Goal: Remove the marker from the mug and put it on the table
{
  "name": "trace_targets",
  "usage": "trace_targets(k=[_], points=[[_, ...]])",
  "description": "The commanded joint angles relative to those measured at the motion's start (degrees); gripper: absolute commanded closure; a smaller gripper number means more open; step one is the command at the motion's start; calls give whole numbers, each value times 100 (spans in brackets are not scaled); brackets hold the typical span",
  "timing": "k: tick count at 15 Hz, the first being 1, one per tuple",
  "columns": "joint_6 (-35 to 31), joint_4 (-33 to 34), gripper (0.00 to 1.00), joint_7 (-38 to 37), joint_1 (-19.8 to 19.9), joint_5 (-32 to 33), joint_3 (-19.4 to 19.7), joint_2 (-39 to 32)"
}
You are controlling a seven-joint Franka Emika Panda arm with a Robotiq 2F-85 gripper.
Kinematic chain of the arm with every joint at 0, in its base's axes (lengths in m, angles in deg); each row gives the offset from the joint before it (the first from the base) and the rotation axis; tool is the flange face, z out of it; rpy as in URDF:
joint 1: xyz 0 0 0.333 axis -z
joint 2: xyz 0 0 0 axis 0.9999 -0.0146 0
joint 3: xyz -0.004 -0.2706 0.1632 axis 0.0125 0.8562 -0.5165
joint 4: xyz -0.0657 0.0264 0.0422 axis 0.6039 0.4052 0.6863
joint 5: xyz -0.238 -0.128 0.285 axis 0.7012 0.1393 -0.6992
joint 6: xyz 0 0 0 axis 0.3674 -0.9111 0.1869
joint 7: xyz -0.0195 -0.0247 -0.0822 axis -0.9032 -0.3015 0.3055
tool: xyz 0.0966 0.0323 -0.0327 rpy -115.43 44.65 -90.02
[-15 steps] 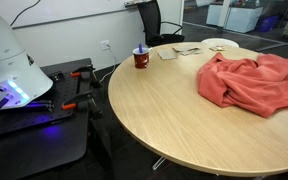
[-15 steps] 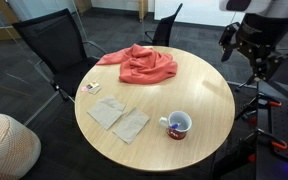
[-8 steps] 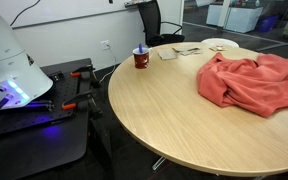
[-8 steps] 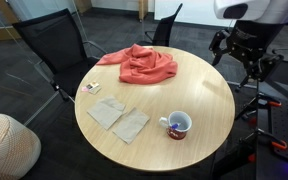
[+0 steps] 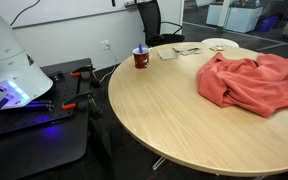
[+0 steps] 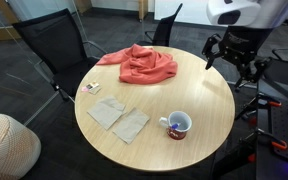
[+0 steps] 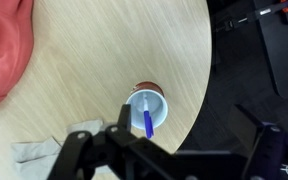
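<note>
the claw [image 6: 231, 62] hangs high above the mug, near the edge of the round wood-grain surface [image 6: 199, 95]. in the wrist view its two dark fingers [image 7: 81, 148] stand wide apart at the bottom of the picture, blurred, with nothing between them; the claw [image 7: 174, 152] grips nothing.

the marker [image 7: 147, 118] stands inside the mug [image 7: 149, 107], leaning against the pale inner wall, its blue shaft showing from above. the mug sits upright near the curved edge of the surface [image 7: 94, 60]. in an exterior view the marker [image 5: 141, 49] pokes up above the rim of the dark red-brown mug [image 5: 141, 60], which stands at the edge of the surface [image 5: 174, 115] nearest the white robot base [image 5: 4, 50]. in an exterior view the marker [image 6: 175, 125] shows as a small blue stick in the mug's pale inside.

a crumpled coral-red cloth [image 6: 139, 65] lies on the surface, well apart from the mug, and shows in both exterior views [image 5: 249, 80] and in the upper left corner of the wrist view [image 7: 4, 45]. two flat paper napkins [image 6: 119, 118] lie side by side near the mug, and a small card [image 6: 91, 88] lies closer to the edge. black office chairs [image 6: 54, 45] stand around the surface.
</note>
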Motion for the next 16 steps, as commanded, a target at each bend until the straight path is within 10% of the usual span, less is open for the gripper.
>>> trace_targets(k=[1,11,16], points=[[-612,83,0,1009,-41,-332,168,-456],[-1583,528,0,4279,228,-1822,-43,-1898],[-1542,603,0,4459,444,-1646,-207,-2168]])
